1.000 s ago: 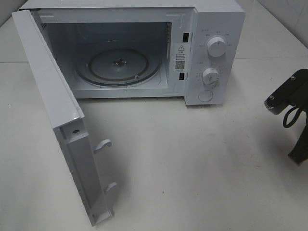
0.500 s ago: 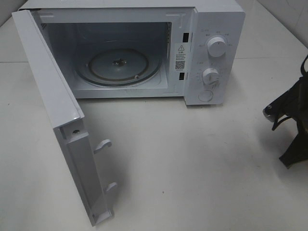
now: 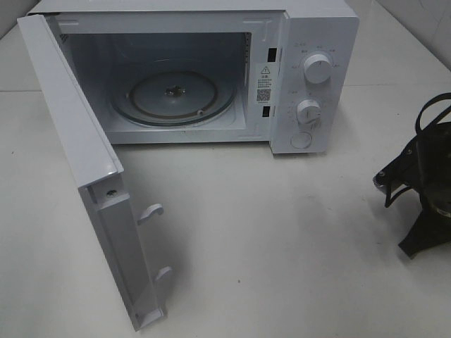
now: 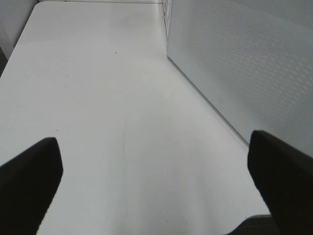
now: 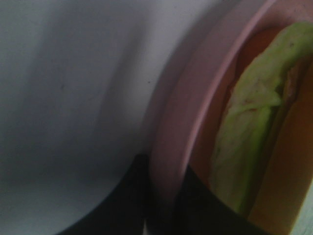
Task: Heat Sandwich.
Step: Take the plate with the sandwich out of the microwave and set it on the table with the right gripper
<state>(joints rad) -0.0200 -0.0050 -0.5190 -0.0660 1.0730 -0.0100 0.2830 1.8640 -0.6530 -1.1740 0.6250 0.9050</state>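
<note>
The microwave point(image 3: 190, 77) stands on the white table point(image 3: 282, 239) with its door point(image 3: 84, 176) swung wide and only the glass turntable point(image 3: 173, 97) inside. At three o'clock in the high view the right pincer point(image 5: 161, 205) is clamped narrow on the rim of the pink plate point(image 5: 171, 132), which carries the sandwich point(image 5: 249, 147) (green filling showing). The left pincer point(image 4: 156, 186) hangs wide apart over bare table beside the door.

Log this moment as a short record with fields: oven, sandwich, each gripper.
microwave: on the table, door swung wide open, glass turntable bare
sandwich: seen only in the right wrist view, green filling showing, on a pink plate
right gripper: shut on the plate rim
left gripper: open, holding nothing, beside the microwave door
</note>
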